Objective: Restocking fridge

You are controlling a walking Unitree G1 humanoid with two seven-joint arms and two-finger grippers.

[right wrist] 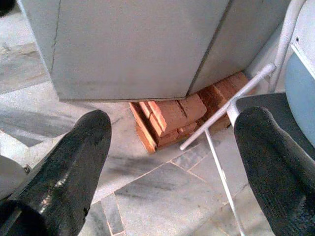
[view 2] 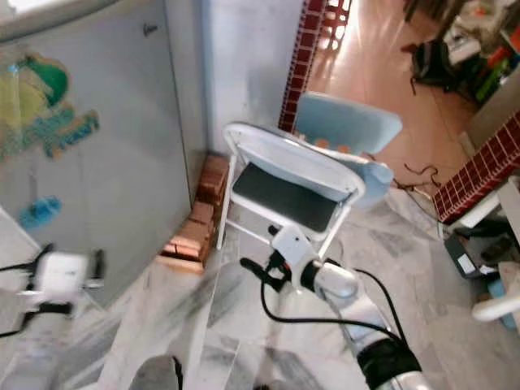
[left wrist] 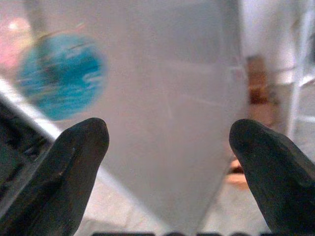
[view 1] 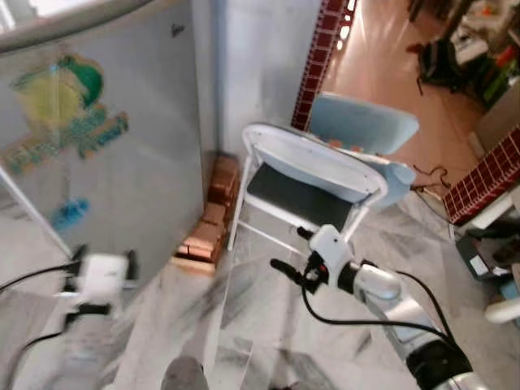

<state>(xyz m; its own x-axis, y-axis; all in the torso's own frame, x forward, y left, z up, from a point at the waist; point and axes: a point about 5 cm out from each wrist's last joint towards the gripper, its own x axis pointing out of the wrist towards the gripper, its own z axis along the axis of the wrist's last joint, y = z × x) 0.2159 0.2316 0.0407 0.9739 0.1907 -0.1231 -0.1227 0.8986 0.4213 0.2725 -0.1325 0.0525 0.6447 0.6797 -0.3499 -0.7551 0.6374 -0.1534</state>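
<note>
Grey metal fills the robot's left side: it is the fridge (view 1: 154, 154), and its door looks shut, with a bright green and yellow sticker (view 1: 61, 106) on it. The fridge stands tall, so its long side runs up and down. It sits up on a stack of red bricks (right wrist: 170, 118) on the marble floor (view 1: 244, 325).

The left gripper (left wrist: 167, 162) is the nearer one. It points right at the fridge front, and its two black fingers (left wrist: 78, 162) are spread wide with nothing between them. I think this arm is the one best placed to reach for the door, but I cannot see a handle.

The right gripper (right wrist: 172, 187) hangs lower and further to the right. Its fingers are wide apart too, and it holds nothing. It looks down at the bricks and the bottom edge of the fridge.

Just to the right of the fridge stands a white folding chair (view 1: 313, 175) with a dark seat and a pale blue back. One thin chair leg (right wrist: 224, 110) crosses in front of the bricks, close to the right gripper. The chair could get in the way if the right arm swings forward.

I see no food or drinks to put away. The head pictures are a bit blurry.
</note>
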